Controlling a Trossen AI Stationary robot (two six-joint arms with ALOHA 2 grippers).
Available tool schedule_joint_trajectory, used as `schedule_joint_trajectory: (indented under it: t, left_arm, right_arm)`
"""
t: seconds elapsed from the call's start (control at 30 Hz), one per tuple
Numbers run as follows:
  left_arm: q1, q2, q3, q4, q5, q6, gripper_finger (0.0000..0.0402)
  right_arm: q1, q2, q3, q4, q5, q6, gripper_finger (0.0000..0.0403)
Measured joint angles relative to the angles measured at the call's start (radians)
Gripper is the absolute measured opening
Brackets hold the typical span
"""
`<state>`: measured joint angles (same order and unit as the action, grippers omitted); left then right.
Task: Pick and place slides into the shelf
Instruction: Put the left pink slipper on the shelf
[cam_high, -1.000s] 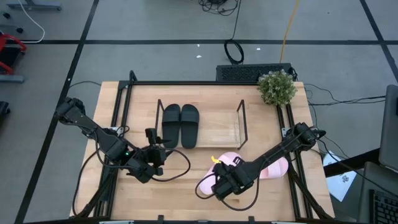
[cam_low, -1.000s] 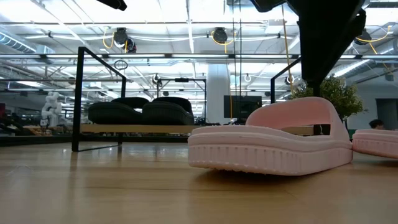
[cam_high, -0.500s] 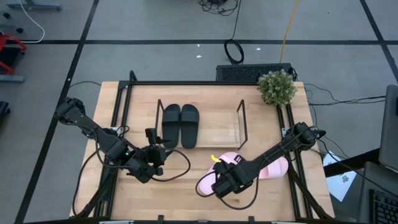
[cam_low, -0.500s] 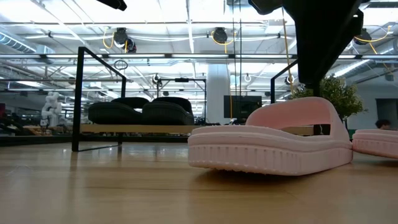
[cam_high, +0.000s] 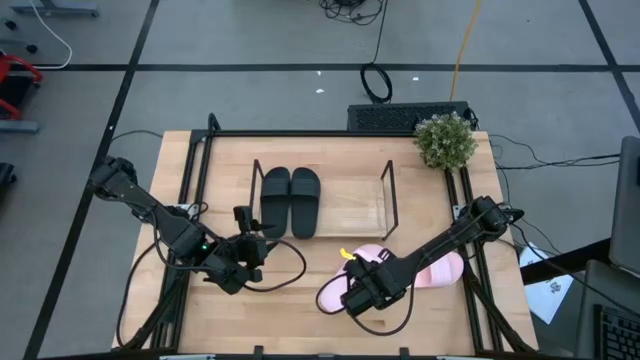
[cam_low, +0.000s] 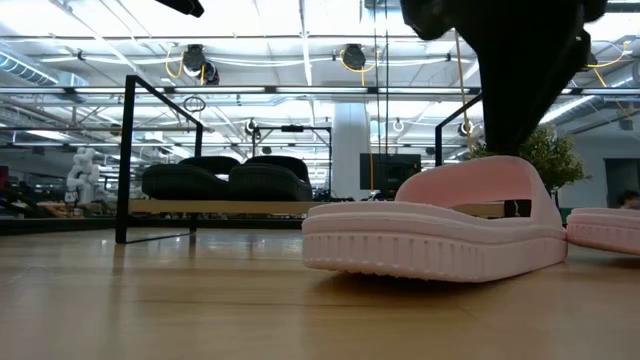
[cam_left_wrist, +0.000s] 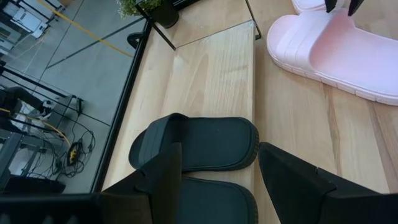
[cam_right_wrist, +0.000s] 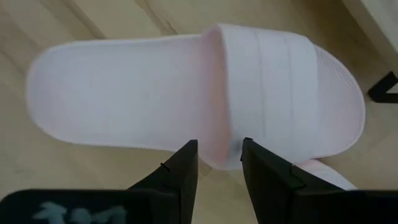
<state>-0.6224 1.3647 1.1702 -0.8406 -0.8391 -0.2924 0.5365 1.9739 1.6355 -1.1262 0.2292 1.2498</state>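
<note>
Two black slides (cam_high: 290, 200) lie side by side on the left part of the shelf (cam_high: 352, 208), soles on its wooden board. One pale pink slide (cam_high: 345, 280) lies flat on the table in front of the shelf. The second pink slide (cam_high: 443, 268) lies right of it. My right gripper (cam_right_wrist: 219, 163) is just above the first pink slide, its fingers close together at the strap. My left gripper (cam_left_wrist: 217, 180) hovers open in front of the shelf's left end, pointing at the black slides (cam_left_wrist: 199, 144) and touching nothing. My right gripper has its two fingers just above the pink slide's strap (cam_right_wrist: 219, 149), not yet around it, over the strap's heel-side edge where it meets the sole's side. The fingers (cam_right_wrist: 184, 169) come from above, pointing down. The slide lies flat with its sole on the table (cam_low: 430, 262).
The shelf's black wire ends (cam_high: 390, 195) stand on either side of the board, whose right half is bare wood. A potted plant (cam_high: 445, 140) stands at the table's far right corner. Cables loop on the table beside both grippers. The table has a black frame edge (cam_high: 200, 150).
In the low view my right arm has shifted a little above the pink slide's strap. The slide has stayed in place on the table.
</note>
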Motion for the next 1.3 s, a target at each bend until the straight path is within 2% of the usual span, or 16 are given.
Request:
schedule_joint_trajectory:
  t: [1.03, 1.3]
  left_arm:
    - [0.000, 0.000, 0.000, 0.004, 0.000, 0.000, 0.0216]
    - [0.000, 0.000, 0.000, 0.004, 0.000, 0.000, 0.0216]
  right_arm:
    - [-0.007, 0.000, -0.034, 0.006, 0.003, 0.086, 0.0116]
    - [-0.007, 0.000, -0.058, 0.013, 0.006, 0.091, 0.0080]
